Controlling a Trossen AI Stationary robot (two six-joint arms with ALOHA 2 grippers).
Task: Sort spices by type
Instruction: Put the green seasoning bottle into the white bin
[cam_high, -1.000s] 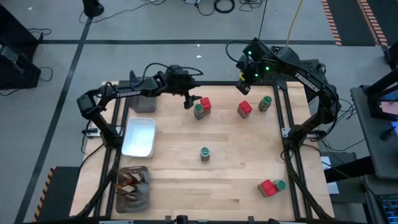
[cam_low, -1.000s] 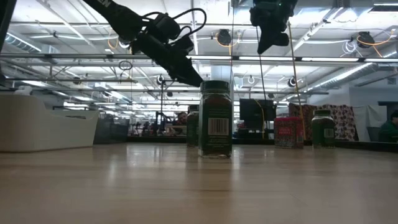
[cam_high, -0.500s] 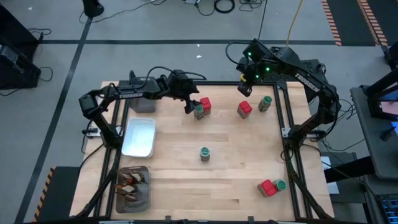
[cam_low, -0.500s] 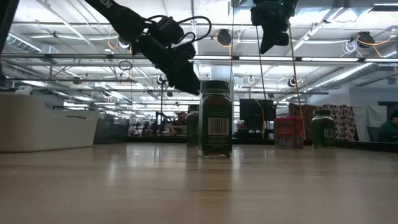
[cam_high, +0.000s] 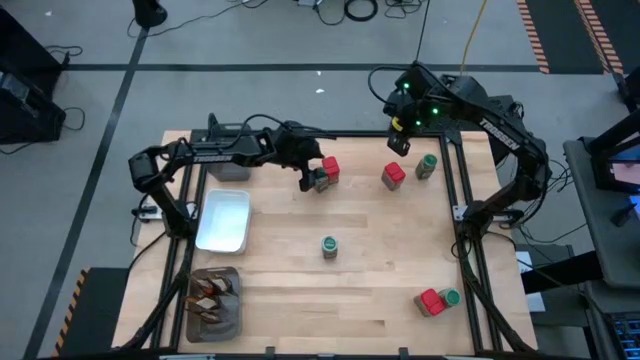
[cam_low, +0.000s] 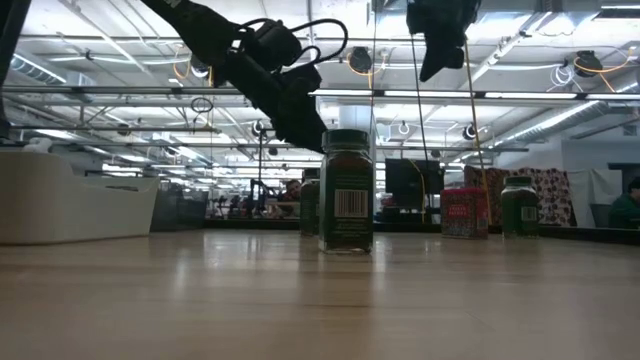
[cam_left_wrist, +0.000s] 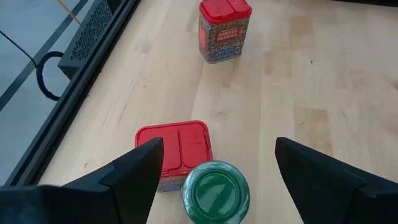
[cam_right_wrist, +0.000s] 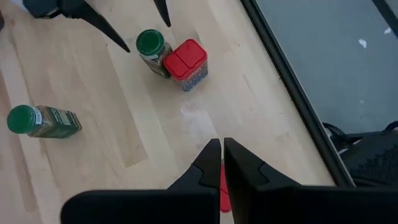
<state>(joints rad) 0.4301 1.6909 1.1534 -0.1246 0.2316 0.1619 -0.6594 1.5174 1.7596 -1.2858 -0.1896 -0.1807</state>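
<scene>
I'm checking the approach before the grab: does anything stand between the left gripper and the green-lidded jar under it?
Nothing visible does. The left gripper hangs open right above the green-lidded jar. A red box touches the jar on one side, close to one finger, and could get bumped.

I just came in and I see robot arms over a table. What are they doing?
They're sorting spices. The left gripper, open, hangs over a green-lidded jar standing beside a red box at the table's far side, not gripping it. The right gripper waits, shut, above the far edge. More jars and boxes stand scattered; brown sachets lie in a mesh tray.
</scene>
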